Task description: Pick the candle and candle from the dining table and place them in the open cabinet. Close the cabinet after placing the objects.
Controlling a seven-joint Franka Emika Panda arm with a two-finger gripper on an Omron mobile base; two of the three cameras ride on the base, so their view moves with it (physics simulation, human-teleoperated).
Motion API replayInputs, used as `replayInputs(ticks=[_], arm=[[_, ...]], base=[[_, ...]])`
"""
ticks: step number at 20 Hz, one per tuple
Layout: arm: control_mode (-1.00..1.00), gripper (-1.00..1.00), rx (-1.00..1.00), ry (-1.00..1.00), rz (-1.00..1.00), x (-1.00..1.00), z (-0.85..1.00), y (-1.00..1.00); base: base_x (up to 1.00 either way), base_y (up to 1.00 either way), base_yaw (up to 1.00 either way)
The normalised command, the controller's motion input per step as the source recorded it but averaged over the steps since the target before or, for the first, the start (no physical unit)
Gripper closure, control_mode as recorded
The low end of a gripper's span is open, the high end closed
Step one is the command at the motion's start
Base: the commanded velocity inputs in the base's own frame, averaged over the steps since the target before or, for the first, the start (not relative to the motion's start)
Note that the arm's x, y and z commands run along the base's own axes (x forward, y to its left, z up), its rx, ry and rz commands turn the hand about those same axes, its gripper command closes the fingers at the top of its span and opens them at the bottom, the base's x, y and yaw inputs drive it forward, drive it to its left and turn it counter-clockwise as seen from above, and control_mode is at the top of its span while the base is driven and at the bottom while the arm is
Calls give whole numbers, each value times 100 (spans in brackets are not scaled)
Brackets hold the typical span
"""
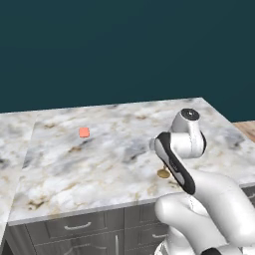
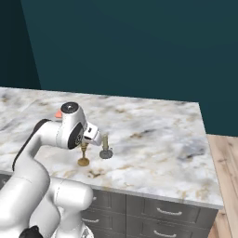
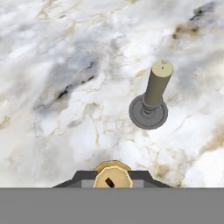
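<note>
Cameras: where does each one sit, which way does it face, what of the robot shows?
Left base view: behind the arm's left, looking down over the dining table; white arm lower right, orange-red block far left.
Right base view: behind its right; arm lower left, gripper shut on the brass candle, grey candle beside it.
Hand view: looks straight down the gripper at the marble.
Shared: both candles appear in the right base and hand views.
</note>
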Motion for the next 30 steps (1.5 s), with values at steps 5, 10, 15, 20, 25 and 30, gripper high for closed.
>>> replayInputs(ticks=[5, 10, 15, 20, 25, 30], arm=[[-100, 100, 1, 0, 2, -40, 40, -1], [-100, 100, 0, 0, 0, 0, 0, 0], [-100, 100, 0, 0, 0, 0, 0, 0], [-100, 100, 1, 2, 0, -47, 0, 0], [-100, 100, 3, 0, 0, -99, 0, 0], [-100, 100, 0, -3, 0, -16, -6, 6]], base=[[0, 0, 0], [0, 0, 0], [0, 0, 0], [0, 0, 0], [0, 0, 0], [0, 0, 0]])
